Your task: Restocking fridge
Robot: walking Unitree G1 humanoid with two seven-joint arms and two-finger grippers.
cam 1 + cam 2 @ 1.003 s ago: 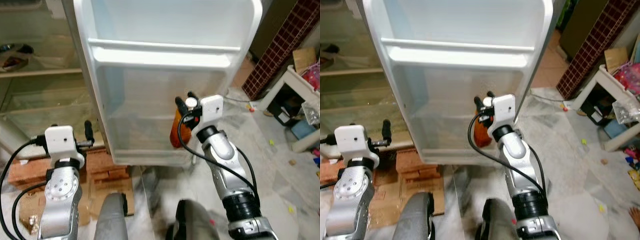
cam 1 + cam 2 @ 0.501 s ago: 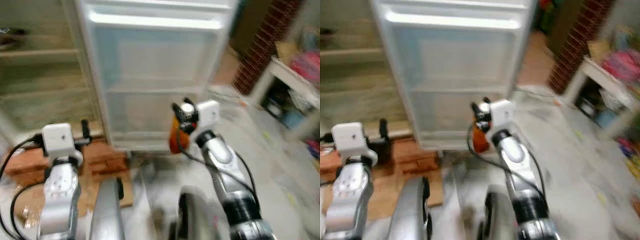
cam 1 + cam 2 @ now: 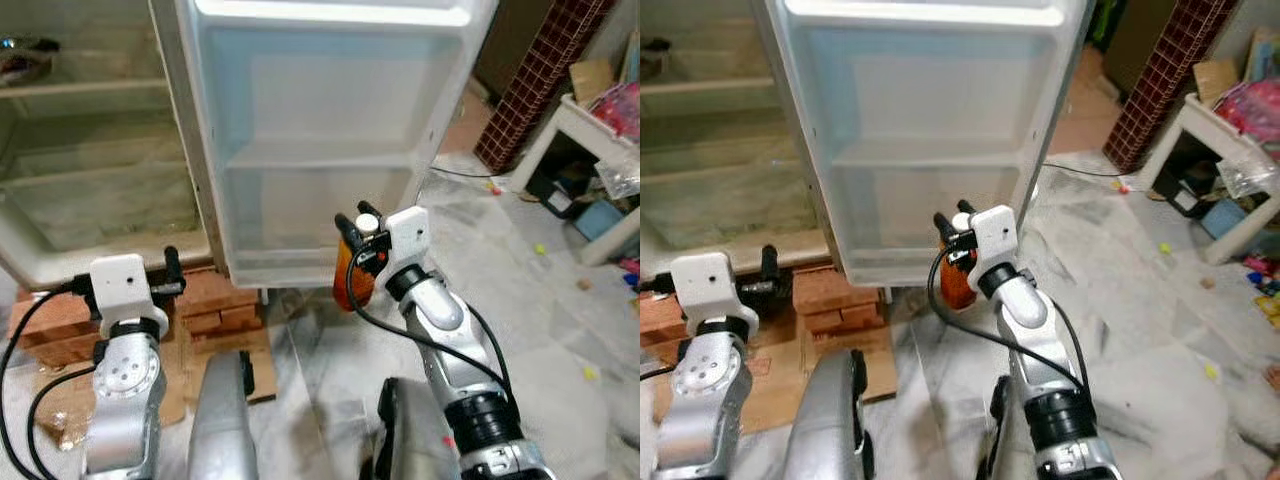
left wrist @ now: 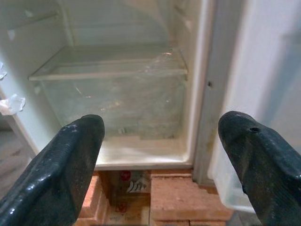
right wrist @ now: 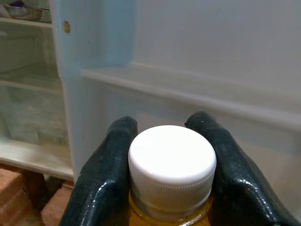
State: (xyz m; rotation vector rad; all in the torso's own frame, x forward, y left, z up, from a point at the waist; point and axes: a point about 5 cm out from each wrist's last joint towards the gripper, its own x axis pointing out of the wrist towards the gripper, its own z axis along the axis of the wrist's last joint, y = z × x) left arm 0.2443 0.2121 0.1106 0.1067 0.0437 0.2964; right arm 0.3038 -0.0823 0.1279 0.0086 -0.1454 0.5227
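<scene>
My right gripper [image 3: 356,222] is clamped on the neck of a bottle [image 3: 352,282] of orange liquid, one black finger [image 5: 104,179] on each side just under the white cap [image 5: 172,167]. The bottle hangs upright below the gripper, in front of the lower part of the open fridge door [image 3: 330,150], near it but not touching as far as I can tell. The floor [image 3: 540,300] beneath it is pale marble tile.

The door's inner face is white, with a shelf ledge [image 3: 320,160] across the middle and a clear-fronted bin [image 3: 300,225] below it; I see nothing standing in either.

My left gripper [image 3: 172,270] is held out low toward the fridge cabinet [image 3: 100,190], its two fingers [image 4: 61,165] spread wide apart and holding nothing. Between them the wrist view looks into the bottom of the cabinet, where a clear drawer [image 4: 113,101] sits under a glass shelf [image 4: 108,68]. The drawer's plastic is cloudy, so I cannot be sure what, if anything, lies in it.

The fridge stands on red bricks [image 3: 215,305], with a flattened piece of cardboard [image 3: 190,380] on the floor beside them. Off to my right are a white side table [image 3: 585,135] with clutter on and under it, and a wall of dark red tiles [image 3: 535,85].
</scene>
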